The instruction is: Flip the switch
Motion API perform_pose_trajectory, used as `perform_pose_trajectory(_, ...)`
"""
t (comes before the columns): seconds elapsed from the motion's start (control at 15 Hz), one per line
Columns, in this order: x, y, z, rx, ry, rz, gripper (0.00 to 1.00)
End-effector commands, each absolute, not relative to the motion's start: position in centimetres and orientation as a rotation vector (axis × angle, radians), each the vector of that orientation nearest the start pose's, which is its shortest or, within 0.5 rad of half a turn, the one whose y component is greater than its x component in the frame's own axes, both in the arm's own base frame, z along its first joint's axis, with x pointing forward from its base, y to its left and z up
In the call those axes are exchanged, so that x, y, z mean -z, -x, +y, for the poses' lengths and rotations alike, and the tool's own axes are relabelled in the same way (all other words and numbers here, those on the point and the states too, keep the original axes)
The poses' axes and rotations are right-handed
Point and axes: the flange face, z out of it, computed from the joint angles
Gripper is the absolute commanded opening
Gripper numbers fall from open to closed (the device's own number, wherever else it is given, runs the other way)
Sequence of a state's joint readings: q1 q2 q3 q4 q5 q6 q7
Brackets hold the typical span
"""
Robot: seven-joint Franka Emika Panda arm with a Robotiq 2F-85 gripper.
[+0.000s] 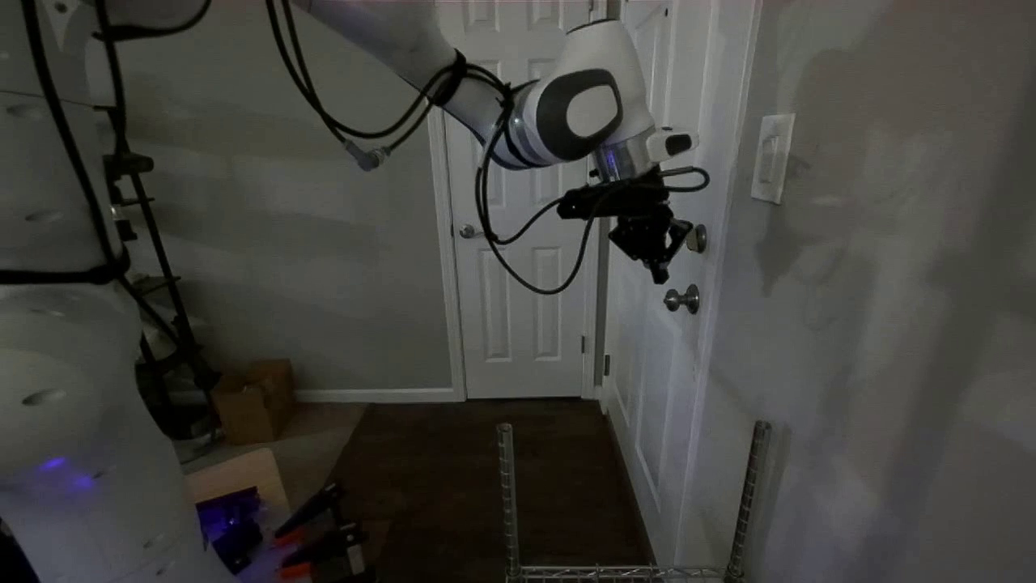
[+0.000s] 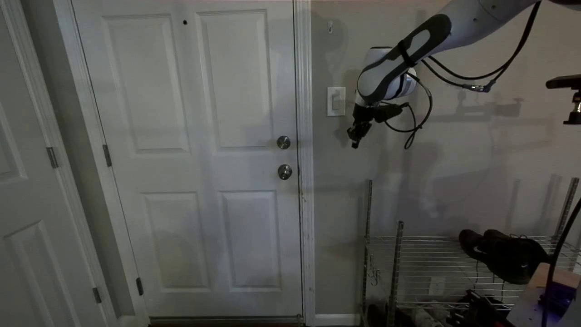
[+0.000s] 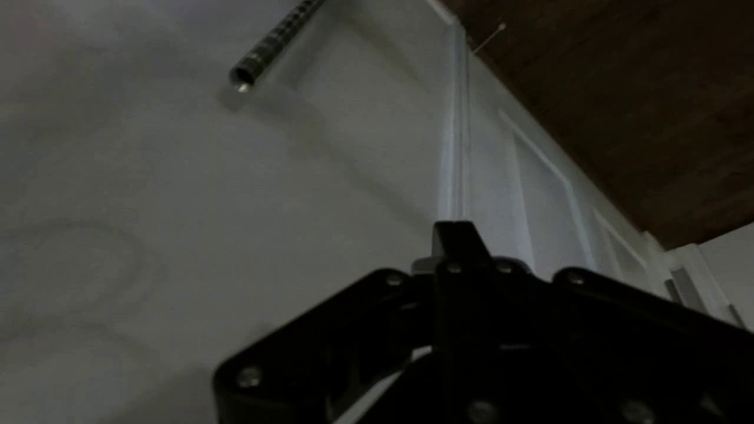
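A: OK, the switch (image 2: 336,101): white upright rect. plate, raised rocker (image 2: 336,102) mid-plate, on the grey wall (image 2: 338,195) nr its edge at the door trim (image 2: 305,204), higher than the upper knob (image 2: 283,142).
B: Rocker up or down?
A: Can't tell, too dim.
B: What's hidden?
A: In an exterior view that knob's partly behind the gripper (image 1: 660,271), and the arm (image 1: 595,109) is cut off at the top edge. Wrist view's v. dark, black linkage (image 3: 312,330) across most of its btm edge.
B: Pose?
A: Arm slants down from that edge, wrist (image 1: 627,159) bent, gripper tipped down, clear of the plate, its fingers (image 3: 455,241) together, nothing btwn them AFAICT. In both exterior views the tips show lower than the plate's btm edge.
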State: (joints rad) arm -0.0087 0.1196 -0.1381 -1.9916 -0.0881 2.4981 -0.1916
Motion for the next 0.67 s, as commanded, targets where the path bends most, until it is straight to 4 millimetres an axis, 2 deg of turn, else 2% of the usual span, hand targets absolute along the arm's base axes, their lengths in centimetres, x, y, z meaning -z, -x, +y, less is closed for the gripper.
perform_pose_trajectory(0.0,-45.4,-63.4,-8.6,0.812,3.319,-0.165,0.01)
perform_pose_trajectory(0.27,-46.6,-65.9,-8.5,0.950,3.447,-0.143,0.01)
perform_pose_trajectory(0.6,-48.4,-67.2,-8.0,1.028,3.469,-0.088,0.01)
